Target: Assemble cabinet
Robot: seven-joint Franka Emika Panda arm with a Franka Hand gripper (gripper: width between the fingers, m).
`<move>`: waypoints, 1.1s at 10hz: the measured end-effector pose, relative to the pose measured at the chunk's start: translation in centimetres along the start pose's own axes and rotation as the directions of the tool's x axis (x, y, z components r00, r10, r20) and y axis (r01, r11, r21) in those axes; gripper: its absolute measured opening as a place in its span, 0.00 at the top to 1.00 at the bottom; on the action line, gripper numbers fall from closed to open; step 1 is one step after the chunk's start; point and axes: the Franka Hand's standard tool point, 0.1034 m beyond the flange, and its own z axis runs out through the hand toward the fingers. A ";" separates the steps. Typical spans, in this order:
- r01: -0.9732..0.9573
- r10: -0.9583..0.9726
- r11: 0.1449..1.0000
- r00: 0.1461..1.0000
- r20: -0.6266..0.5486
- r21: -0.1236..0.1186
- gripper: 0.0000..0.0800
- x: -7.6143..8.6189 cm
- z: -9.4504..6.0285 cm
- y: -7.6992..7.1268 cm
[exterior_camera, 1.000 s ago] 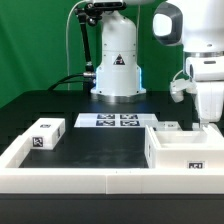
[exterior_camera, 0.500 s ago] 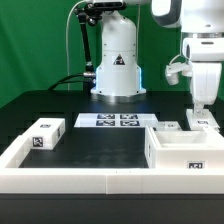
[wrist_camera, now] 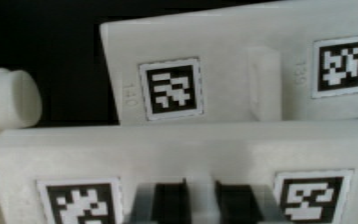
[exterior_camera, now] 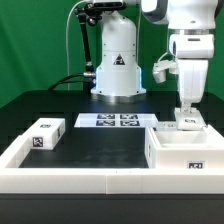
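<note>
In the exterior view the single arm hangs its gripper (exterior_camera: pixel 187 112) above the back edge of the cabinet (exterior_camera: pixel 183 150), the big open white box at the exterior view's right. The cabinet lies below the gripper and toward the camera. Its long side seems to run across the view, though its far right end is cut off. The jaws are closed on a small tagged piece, and it is held. Counted: one cabinet, two small tagged pieces (exterior_camera: pixel 170 126) just behind it and under the gripper, one loose block (exterior_camera: pixel 44 135) well apart at the exterior view's left, one marker board (exterior_camera: pixel 107 121) with four tags, and one border rail (exterior_camera: pixel 90 178) in front. In the wrist view two white faces show, a nearer one (wrist_camera: pixel 176 160) and a farther one (wrist_camera: pixel 247 60), each bearing two tags, four in all; which of them belongs to the cabinet is unclear. One rounded white knob (wrist_camera: pixel 2 95) sits beside them. Two dark bars close together are probably the fingertips (wrist_camera: pixel 165 205), and they grip the held piece.
</note>
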 end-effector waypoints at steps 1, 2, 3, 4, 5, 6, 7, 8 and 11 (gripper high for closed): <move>0.000 0.000 1.000 1.000 0.000 -0.001 0.91 0.0 0.0 0.1; -0.003 0.003 1.000 1.000 -0.002 -0.005 0.91 -0.1 -0.2 0.3; -0.003 0.003 1.000 1.000 -0.002 -0.006 0.91 -0.1 -0.2 0.4; -0.004 0.004 1.000 1.000 -0.002 -0.008 0.91 0.0 -0.3 0.6; -0.002 0.002 1.000 1.000 0.000 -0.008 0.91 -0.2 -0.5 1.0; -0.006 0.006 1.000 1.000 -0.001 -0.013 0.91 -0.3 -0.7 1.5; -0.007 0.007 1.000 1.000 -0.001 -0.011 0.91 -0.3 -0.6 1.3; -0.007 0.007 1.000 1.000 -0.001 -0.011 0.91 -0.3 -0.6 1.3; -0.008 0.008 1.000 1.000 -0.002 -0.016 0.91 -0.2 -0.8 1.6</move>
